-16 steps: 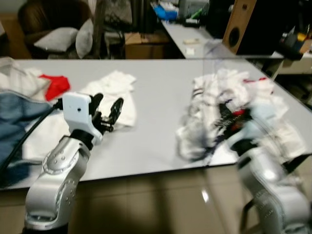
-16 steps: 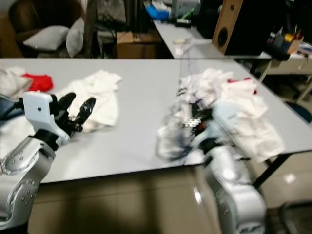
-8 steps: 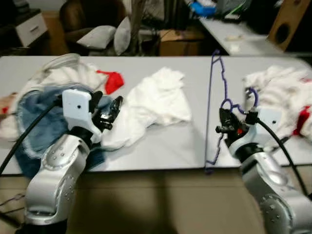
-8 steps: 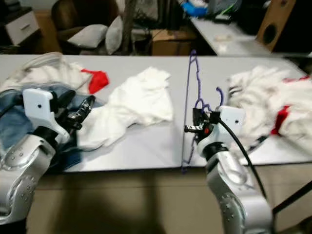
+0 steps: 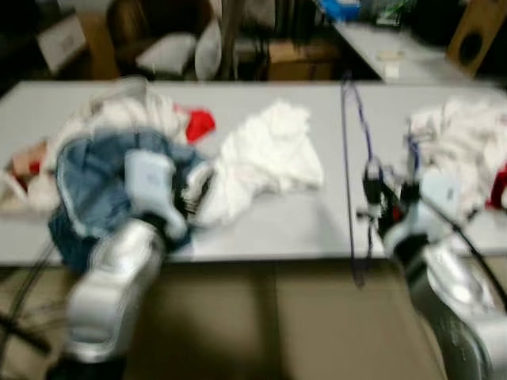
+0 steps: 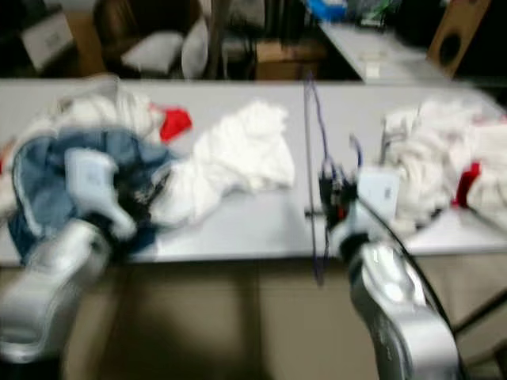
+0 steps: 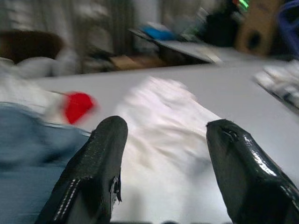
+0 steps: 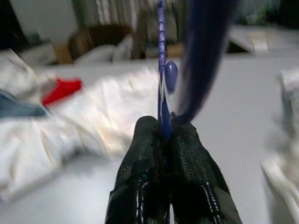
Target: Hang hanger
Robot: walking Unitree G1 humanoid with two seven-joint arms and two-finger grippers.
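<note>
Nearest the camera, the right hand (image 8: 161, 135) is clamped on the blue hanger (image 5: 353, 150), its two black fingers pressed together around the thin wire just below the hook. In the head views the hanger stands edge-on above the near edge of the grey worktop (image 5: 333, 222), its frame running from below that edge up past the hand. The left hand (image 7: 163, 140) is held over the near left part of the worktop with its fingers spread apart and nothing between them; it hovers near the blue denim garment (image 5: 87, 174).

Beyond the hands lies a white garment (image 5: 269, 154) in the middle of the worktop. A small red cloth (image 5: 198, 123) rests beside a pale heap (image 5: 119, 111) to the left, and a pile of white laundry (image 5: 459, 142) sits at the right. Further back there is a dark chair with a grey cushion (image 5: 166, 51), a second table (image 5: 380, 47) and a wooden speaker (image 5: 474, 32). The head views are blurred, so finer detail is lost.

As a judgement, the hanger is in hand and the step under way is carrying it. No rail or hook can be made out, so the next move calls for finding one, keeping the grip firm, and turning the hook toward it.
</note>
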